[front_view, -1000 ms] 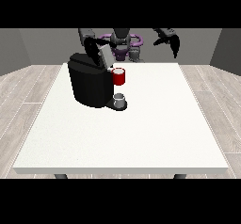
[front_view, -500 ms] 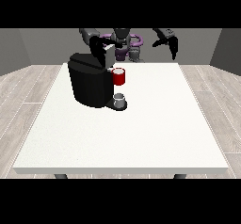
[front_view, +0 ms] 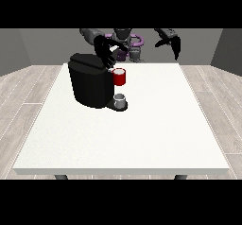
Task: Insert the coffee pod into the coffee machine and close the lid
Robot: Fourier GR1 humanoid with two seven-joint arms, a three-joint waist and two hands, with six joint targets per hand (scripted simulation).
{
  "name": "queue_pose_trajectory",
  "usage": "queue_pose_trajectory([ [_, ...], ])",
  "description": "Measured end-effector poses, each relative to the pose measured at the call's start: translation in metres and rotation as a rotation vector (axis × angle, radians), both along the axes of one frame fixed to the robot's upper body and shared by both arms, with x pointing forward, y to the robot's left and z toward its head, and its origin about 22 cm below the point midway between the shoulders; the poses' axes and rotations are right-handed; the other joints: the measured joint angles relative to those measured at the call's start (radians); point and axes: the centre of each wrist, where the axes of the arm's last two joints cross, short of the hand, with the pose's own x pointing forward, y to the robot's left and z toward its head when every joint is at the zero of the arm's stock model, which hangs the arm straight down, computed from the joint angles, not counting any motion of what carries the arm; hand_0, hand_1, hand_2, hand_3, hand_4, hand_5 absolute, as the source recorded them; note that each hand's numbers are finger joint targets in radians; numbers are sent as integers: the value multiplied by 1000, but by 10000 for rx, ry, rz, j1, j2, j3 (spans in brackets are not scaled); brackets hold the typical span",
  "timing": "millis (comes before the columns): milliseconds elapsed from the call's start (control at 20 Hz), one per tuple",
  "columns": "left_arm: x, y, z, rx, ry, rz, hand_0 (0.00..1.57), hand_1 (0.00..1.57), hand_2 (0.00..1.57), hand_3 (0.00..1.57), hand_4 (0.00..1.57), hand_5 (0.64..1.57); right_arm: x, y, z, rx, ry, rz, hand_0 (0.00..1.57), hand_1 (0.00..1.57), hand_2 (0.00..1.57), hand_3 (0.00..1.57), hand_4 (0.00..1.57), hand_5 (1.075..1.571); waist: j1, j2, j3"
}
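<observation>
The robot's torso (front_view: 124, 42) sits small behind the far edge of the white counter (front_view: 142, 134), and the arm that reaches in from the view's left is in view above the coffee machine. The hand at the view's left (front_view: 106, 53) lies over the top rear of the machine, black against the black housing, so where hand ends and lid begins is hard to make out; whether its fingers are curled or straight cannot be told. The hand at the view's right (front_view: 173, 43) hangs in the air above the counter's far edge, well apart from the machine, fingers pointing downward and relaxed, holding nothing.

No brand, label or writing can be read on the machine or anywhere else.

The machine stands on the left half of the counter, toward the far side. A red thing at the machine (front_view: 119, 77) sits at its front upper right, and just below it a small grey thing (front_view: 120, 99) rests on the machine's base; it cannot be told whether this is the pod. The counter's legs are cut off at the bottom, and grey plank flooring (front_view: 23, 91) runs on both sides
</observation>
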Motion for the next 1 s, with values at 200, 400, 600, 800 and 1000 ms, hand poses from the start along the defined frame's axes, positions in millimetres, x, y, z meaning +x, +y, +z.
queue_pose_trajectory([
  [200, 5, -8, 7, 8, -327, -344, 0, 0, 0, 0, 424, 1571, -1, -9, 20, -448, -1, -393, 0, 0, 0, 0, 160, 1571, 338, 265, 46],
  [400, 10, -13, 12, -40, -531, -608, 0, 0, 0, 0, 399, 1571, -5, -17, 37, -534, 146, -908, 0, 0, 0, 0, 146, 1571, 657, 475, 101],
  [600, 16, -20, 19, -55, -787, -973, 0, 0, 0, 0, 426, 1571, -10, -28, 62, -886, -48, -1409, 0, 0, 0, 0, 0, 1571, 1051, 828, 151],
  [800, 21, -28, 28, -27, -1040, -1388, 0, 0, 0, 0, 352, 1571, -14, -43, 85, -1447, -423, -1822, 0, 0, 0, 0, 0, 1571, 1590, 1170, 220],
  [1000, 28, -36, 40, -9, -1376, -1799, 0, 0, 0, 0, 203, 1571, -19, -50, 103, -1563, -684, -2119, 0, 0, 0, 0, 0, 1571, 2046, 1544, 242],
])
